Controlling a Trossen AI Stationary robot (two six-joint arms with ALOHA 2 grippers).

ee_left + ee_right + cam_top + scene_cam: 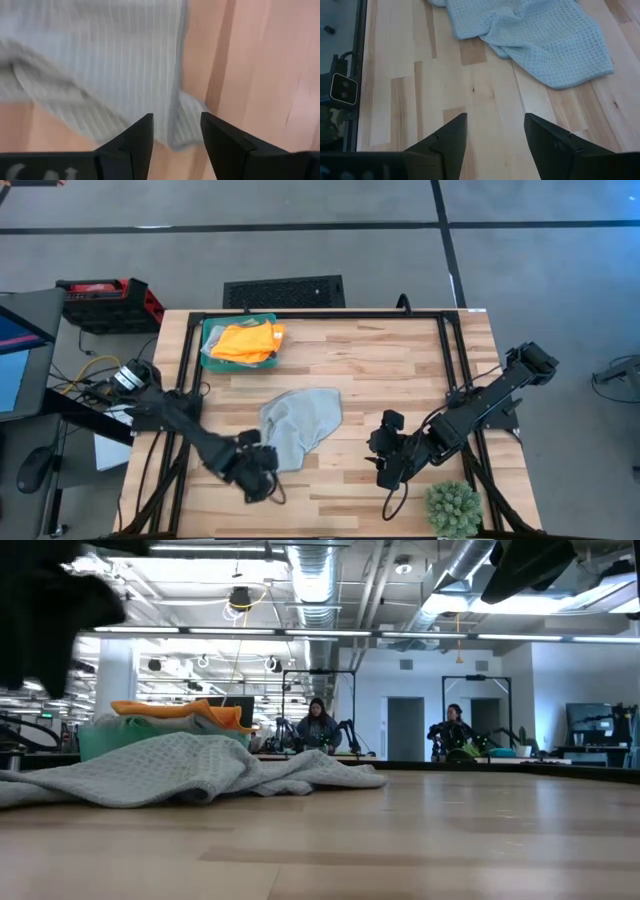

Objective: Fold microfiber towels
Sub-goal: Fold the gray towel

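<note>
A pale grey microfiber towel lies crumpled and spread on the middle of the wooden table; it also shows in the low view. An orange towel lies on top of other cloths in the green tray at the far left. My left gripper hangs open over the grey towel's near edge, its fingers pointing steeply down; a towel corner shows between them, below. My right gripper stands open above bare wood, right of the grey towel.
A spiky green plant ball sits at the table's near right corner. A black frame runs along the table's far and side edges. Bare wood lies between the towel and the right arm. People sit in the room beyond.
</note>
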